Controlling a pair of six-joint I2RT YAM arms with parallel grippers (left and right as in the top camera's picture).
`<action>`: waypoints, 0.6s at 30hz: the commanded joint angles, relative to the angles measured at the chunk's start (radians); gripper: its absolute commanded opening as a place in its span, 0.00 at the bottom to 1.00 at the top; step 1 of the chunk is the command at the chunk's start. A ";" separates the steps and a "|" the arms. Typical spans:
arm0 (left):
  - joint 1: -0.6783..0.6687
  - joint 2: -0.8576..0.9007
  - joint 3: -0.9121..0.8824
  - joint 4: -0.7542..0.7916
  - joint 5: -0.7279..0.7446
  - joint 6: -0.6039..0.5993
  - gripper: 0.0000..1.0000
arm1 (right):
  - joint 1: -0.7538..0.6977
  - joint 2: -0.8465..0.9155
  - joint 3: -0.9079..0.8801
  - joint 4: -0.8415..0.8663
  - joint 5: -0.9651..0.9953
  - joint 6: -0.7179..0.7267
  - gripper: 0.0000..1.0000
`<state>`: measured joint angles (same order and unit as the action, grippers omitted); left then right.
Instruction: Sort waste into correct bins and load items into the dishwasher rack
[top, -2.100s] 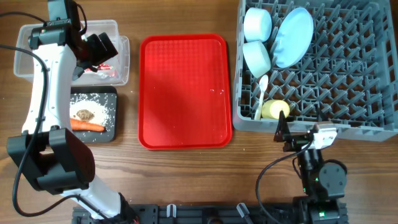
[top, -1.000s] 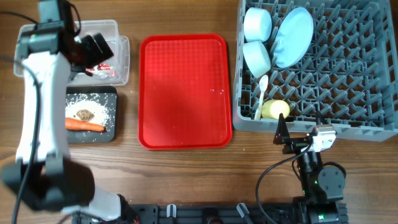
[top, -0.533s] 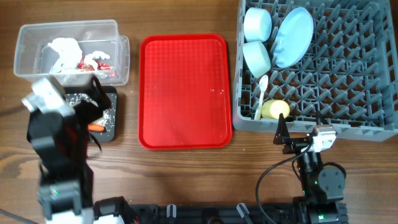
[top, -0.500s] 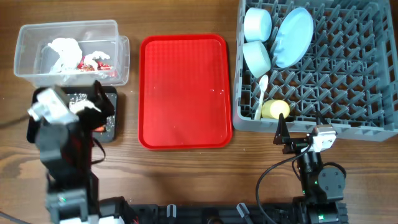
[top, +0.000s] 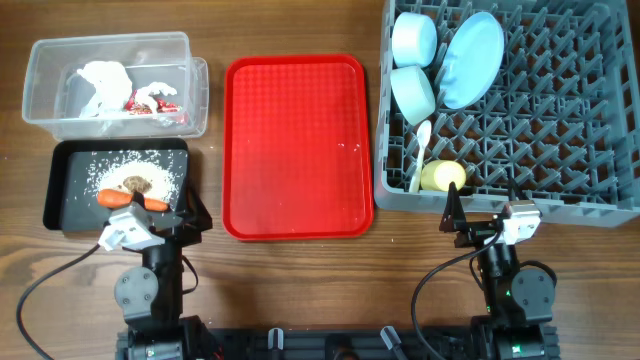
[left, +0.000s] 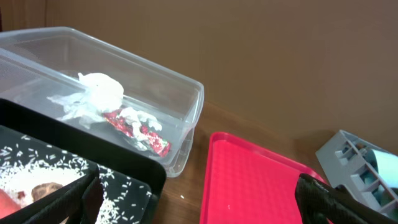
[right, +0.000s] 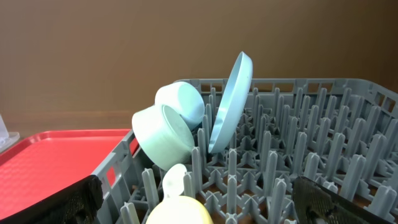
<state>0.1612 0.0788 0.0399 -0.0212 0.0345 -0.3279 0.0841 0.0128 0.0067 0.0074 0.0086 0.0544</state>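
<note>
wrapper (top: 118, 86) in tub (top: 110, 40); carrot (top: 133, 199) in shallow tray (top: 65, 195) before it; plate (top: 472, 58) in rack (top: 580, 120).

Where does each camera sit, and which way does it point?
Overhead: above the wooden table, looking straight down; left arm and right arm at the bottom edge.
Left wrist: on the left arm, facing the clear rectangular plastic tub and flat red tray; dark fingers in the bottom corners.
Right wrist: on the right arm, facing the grey pegged plastic rack; fingers likewise.
Both wrist views show the red tray.
</note>
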 joint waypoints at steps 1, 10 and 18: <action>-0.015 -0.074 -0.034 -0.019 -0.002 0.009 1.00 | -0.004 -0.008 -0.002 0.002 0.002 0.001 1.00; -0.026 -0.074 -0.034 -0.054 -0.009 0.032 1.00 | -0.004 -0.008 -0.002 0.002 0.002 0.001 1.00; -0.026 -0.072 -0.034 -0.054 -0.009 0.032 1.00 | -0.004 -0.008 -0.002 0.002 0.002 0.001 1.00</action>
<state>0.1390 0.0139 0.0120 -0.0719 0.0273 -0.3164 0.0841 0.0128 0.0067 0.0074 0.0086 0.0544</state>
